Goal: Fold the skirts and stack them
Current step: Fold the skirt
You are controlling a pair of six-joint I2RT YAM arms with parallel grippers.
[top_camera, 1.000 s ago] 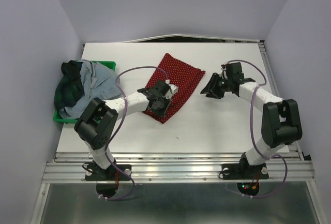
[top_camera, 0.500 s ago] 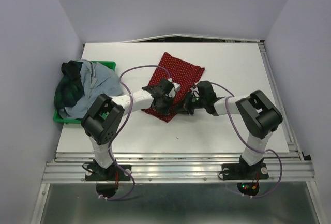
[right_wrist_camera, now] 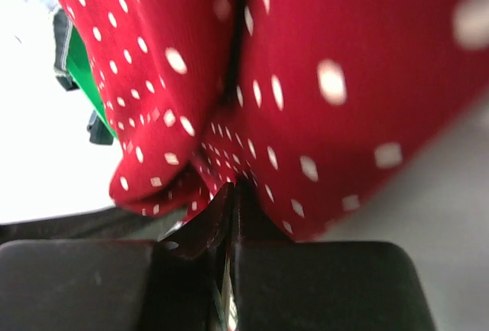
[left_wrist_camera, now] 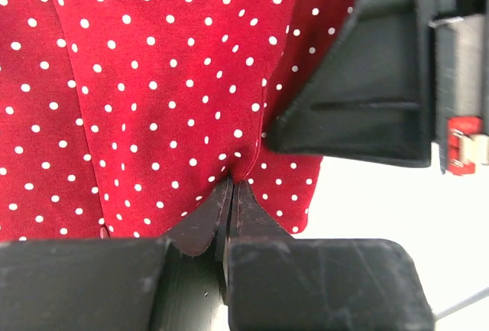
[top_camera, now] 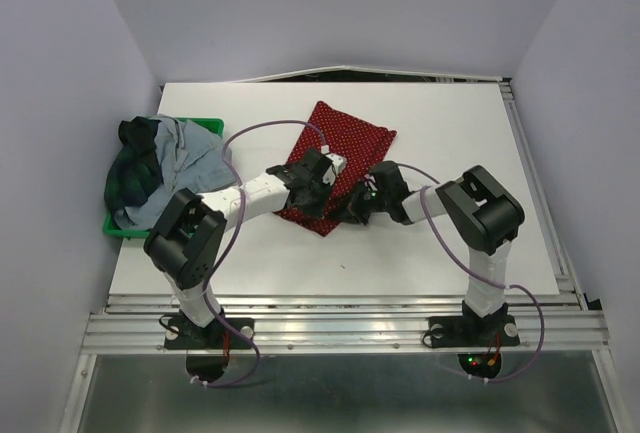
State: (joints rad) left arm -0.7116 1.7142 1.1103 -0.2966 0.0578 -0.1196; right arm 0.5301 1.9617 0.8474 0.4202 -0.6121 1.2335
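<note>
The dark red skirt with white dots (top_camera: 345, 148) lies folded in the middle of the table. My left gripper (top_camera: 316, 193) is shut, pinching its near edge; in the left wrist view the tips (left_wrist_camera: 231, 187) hold a ridge of the red cloth (left_wrist_camera: 153, 79). My right gripper (top_camera: 356, 203) is shut on the same near edge just to the right; in the right wrist view its tips (right_wrist_camera: 235, 187) nip a fold of the red cloth (right_wrist_camera: 321, 56). The dark green plaid skirt (top_camera: 131, 168) and the pale grey-blue skirt (top_camera: 192, 158) lie heaped at the left.
The green plastic tray (top_camera: 122, 231) sits at the table's left edge under the heap of two skirts. The two grippers are very close together; the right gripper's black body (left_wrist_camera: 359, 94) fills the upper right of the left wrist view. White table (top_camera: 450, 123) surrounds the red skirt.
My right arm swung from the right side of the table over to the red skirt's near edge and shut on it beside the left gripper. The left gripper stayed put.
</note>
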